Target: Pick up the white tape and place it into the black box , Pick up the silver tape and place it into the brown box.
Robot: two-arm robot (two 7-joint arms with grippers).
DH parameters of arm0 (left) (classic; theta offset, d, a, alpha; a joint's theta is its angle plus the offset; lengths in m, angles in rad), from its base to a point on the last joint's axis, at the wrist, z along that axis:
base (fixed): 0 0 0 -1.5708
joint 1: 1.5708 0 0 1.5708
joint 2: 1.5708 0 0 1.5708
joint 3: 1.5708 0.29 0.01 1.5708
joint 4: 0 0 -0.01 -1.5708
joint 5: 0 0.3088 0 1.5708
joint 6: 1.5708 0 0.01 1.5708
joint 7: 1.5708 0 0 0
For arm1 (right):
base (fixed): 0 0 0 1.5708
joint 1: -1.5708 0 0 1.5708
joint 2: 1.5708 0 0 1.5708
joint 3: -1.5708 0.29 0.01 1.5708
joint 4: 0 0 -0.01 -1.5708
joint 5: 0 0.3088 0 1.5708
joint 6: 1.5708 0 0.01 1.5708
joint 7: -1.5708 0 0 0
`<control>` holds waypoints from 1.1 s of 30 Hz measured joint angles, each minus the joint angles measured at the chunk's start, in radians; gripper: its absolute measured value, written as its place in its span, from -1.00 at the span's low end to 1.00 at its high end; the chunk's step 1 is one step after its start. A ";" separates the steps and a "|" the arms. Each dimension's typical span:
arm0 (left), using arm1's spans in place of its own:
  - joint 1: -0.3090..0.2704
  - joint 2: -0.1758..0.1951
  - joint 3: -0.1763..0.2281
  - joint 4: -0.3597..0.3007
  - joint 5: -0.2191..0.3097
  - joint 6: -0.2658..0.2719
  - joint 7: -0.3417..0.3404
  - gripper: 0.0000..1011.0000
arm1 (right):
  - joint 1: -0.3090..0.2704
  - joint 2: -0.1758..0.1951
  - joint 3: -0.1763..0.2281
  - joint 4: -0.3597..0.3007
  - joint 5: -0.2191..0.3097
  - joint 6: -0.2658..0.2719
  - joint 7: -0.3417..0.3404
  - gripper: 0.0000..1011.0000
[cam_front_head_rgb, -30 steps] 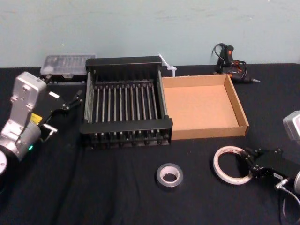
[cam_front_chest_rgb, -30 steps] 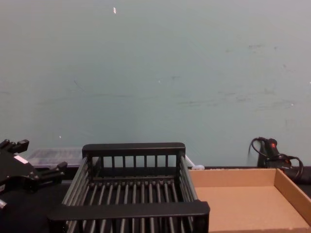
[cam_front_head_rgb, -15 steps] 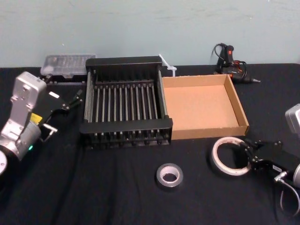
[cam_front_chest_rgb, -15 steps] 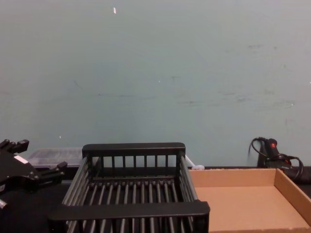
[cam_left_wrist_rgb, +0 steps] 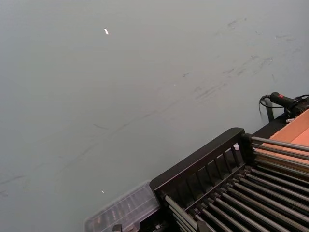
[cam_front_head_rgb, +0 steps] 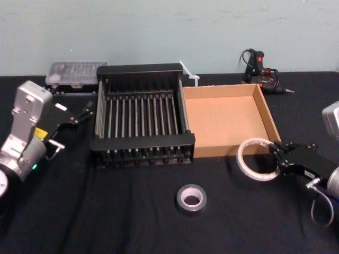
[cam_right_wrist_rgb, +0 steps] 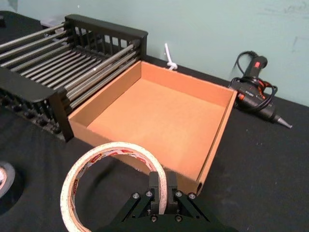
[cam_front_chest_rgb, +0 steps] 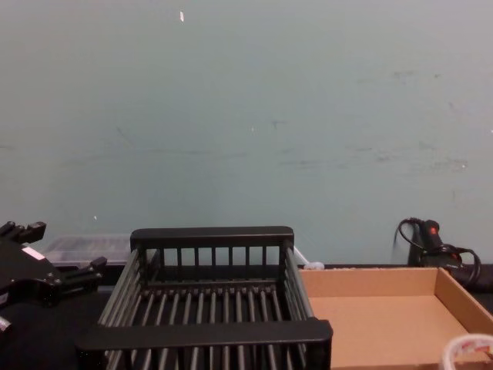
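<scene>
White tape (cam_front_head_rgb: 258, 159): held by the right gripper (cam_front_head_rgb: 277, 160), jaws pinching the roll's wall on the side nearest the robot's right. In the right wrist view the ring (cam_right_wrist_rgb: 112, 180) stands out forward from the jaws, face tilted up, hole open and reddish marks visible on its rim. It appears lifted off the bench (cam_front_head_rgb: 106, 222), near the front right corner of the brown box (cam_front_head_rgb: 270, 123); its far edge overlaps that box's front wall as seen from the head.

Key relation: the target, the black box (cam_front_head_rgb: 140, 143), lies to the robot's left of the held roll, on the other side of the brown box, which touches it or stands just beside it. Judged next move: carry the roll leftward, clearing the cardboard walls and the black rim.

Silver tape (cam_front_head_rgb: 191, 197): flat on the bench, in front of the two boxes, roughly below their shared edge, well apart from both grippers. Right arm looks nearer to it.

Containers: black box holds nothing on its bars; brown box floor bare.

Left gripper (cam_front_head_rgb: 86, 110): parked beside the black box's left side, jaws spread, holding nothing.
</scene>
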State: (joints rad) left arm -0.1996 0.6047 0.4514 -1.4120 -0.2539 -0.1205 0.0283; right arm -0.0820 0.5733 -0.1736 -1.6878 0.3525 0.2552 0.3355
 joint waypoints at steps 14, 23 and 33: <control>0.000 0.000 0.000 0.000 0.000 0.000 0.000 0.98 | 0.088 -0.044 -0.027 0.036 -0.014 0.000 -0.005 -0.81; 0.000 0.000 0.000 0.000 0.000 0.000 0.000 0.98 | 0.135 -0.067 -0.043 0.062 -0.021 0.000 -0.005 -0.81; 0.000 0.000 0.000 0.000 0.000 0.000 0.000 0.98 | 0.184 -0.090 -0.064 0.088 -0.021 0.002 0.006 -0.81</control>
State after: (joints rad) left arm -0.1995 0.6047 0.4514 -1.4120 -0.2539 -0.1205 0.0283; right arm 0.1021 0.4835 -0.2379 -1.5997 0.3319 0.2573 0.3411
